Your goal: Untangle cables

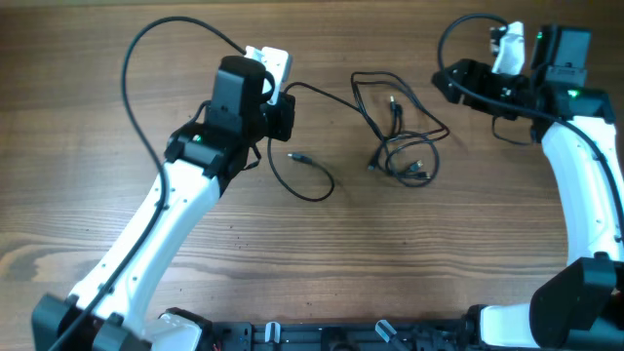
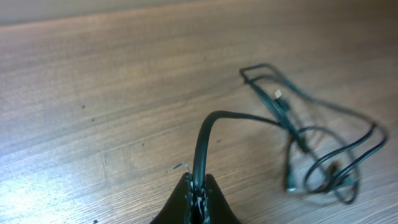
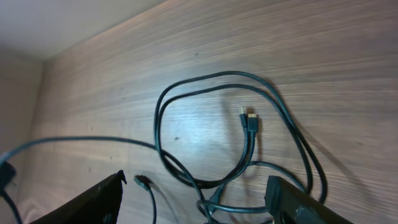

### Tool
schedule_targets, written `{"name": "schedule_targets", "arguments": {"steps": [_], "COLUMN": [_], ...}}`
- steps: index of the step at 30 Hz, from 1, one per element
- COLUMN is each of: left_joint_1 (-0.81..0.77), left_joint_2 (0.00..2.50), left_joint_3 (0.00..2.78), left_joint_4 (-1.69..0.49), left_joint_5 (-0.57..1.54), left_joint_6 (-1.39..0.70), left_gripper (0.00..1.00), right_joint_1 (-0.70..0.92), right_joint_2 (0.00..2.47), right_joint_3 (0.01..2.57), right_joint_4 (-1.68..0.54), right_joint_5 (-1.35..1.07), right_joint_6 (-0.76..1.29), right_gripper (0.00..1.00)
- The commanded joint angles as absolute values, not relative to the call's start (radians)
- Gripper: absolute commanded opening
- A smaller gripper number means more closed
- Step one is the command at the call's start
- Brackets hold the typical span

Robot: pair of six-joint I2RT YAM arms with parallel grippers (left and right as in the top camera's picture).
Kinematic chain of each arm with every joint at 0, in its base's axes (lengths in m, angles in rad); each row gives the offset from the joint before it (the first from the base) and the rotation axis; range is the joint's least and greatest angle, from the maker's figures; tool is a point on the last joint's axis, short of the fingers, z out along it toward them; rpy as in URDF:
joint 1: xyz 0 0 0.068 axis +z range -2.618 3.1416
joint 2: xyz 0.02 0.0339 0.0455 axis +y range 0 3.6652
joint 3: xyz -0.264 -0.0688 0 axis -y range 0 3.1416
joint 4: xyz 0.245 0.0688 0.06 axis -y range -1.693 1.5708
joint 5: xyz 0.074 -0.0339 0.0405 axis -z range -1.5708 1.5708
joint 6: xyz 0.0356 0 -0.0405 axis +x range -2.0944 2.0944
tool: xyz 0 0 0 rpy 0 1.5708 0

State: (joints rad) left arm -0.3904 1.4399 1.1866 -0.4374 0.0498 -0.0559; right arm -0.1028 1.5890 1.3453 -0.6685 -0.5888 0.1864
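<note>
Thin black cables (image 1: 402, 146) lie in a loose tangle of loops on the wooden table, right of centre. One strand runs left from the tangle to my left gripper (image 1: 282, 114). In the left wrist view the left gripper (image 2: 199, 194) is shut on that cable strand (image 2: 203, 140), and the tangle (image 2: 323, 165) lies ahead to the right. My right gripper (image 1: 450, 82) hovers up and to the right of the tangle. In the right wrist view its fingers (image 3: 199, 200) are wide open and empty above the cable loops (image 3: 205, 134), with a plug (image 3: 250, 119) showing.
A loose cable end with a plug (image 1: 296, 156) curls on the table (image 1: 322, 263) below the left gripper; it also shows in the right wrist view (image 3: 142, 182). A thicker arm wire (image 1: 146, 68) arcs over the left arm. The arm bases stand along the front edge.
</note>
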Motion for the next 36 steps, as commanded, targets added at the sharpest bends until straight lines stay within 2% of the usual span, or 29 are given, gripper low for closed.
{"name": "schedule_targets", "arguments": {"steps": [1, 13, 20, 24, 28, 31, 36], "left_joint_1": [-0.386, -0.386, -0.386, -0.386, -0.386, -0.386, -0.388], "left_joint_2": [1.337, 1.093, 1.089, 1.067, 1.007, 0.965, 0.9], "left_joint_3": [1.192, 1.192, 1.192, 1.194, 1.238, 1.247, 1.247], "left_joint_4": [-0.408, -0.244, -0.251, -0.249, -0.25, -0.252, -0.402], "left_joint_5": [0.043, 0.255, 0.277, 0.173, -0.019, -0.065, -0.072], "left_joint_6": [-0.148, -0.367, -0.379, -0.378, -0.371, -0.371, -0.372], "left_gripper": [0.04, 0.04, 0.04, 0.04, 0.04, 0.04, 0.04], "right_joint_1": [-0.054, 0.053, 0.102, 0.102, 0.102, 0.102, 0.102], "right_joint_2": [1.566, 1.566, 1.602, 1.635, 1.639, 1.639, 1.639], "right_joint_3": [1.366, 1.366, 1.366, 1.366, 1.366, 1.366, 1.366], "right_joint_4": [-0.649, -0.576, -0.507, -0.506, -0.505, -0.506, -0.506], "right_joint_5": [-0.627, -0.63, -0.631, -0.673, -0.675, -0.675, -0.675], "right_joint_6": [0.133, 0.146, 0.308, 0.317, 0.317, 0.316, 0.315], "right_gripper": [0.76, 0.76, 0.76, 0.76, 0.76, 0.76, 0.76]}}
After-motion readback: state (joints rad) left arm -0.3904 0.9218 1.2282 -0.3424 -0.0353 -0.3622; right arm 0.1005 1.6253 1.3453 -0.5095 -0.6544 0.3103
